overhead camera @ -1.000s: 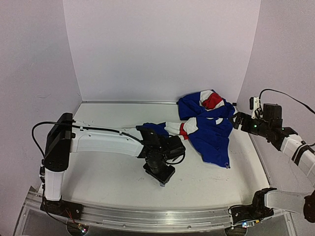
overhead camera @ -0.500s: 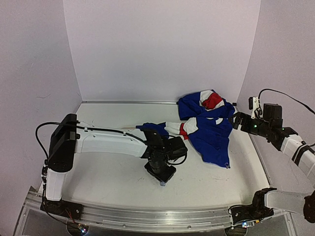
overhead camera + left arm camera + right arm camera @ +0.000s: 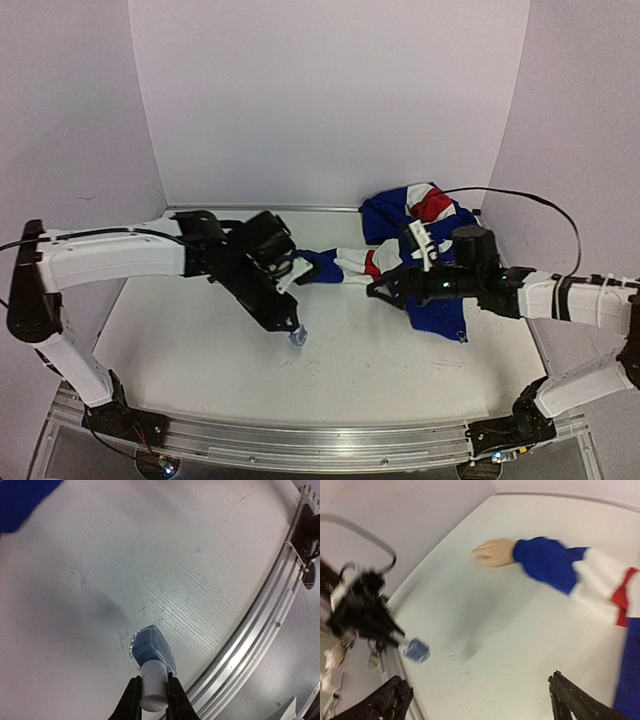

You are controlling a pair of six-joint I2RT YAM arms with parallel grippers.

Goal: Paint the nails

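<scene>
Nails too blurred to pick out, at tip of mannequin hand; its long axis runs cuff to fingertips, pointing twd L arm. I've got L gripper pinching bottle by cap, base-side of hand. R gripper wide, empty, cuff side.

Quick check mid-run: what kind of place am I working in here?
Likely a lab test booth, not a salon: plain pale walls box in a white table, a metal rail edges it, and the hand is a mannequin's.
</scene>
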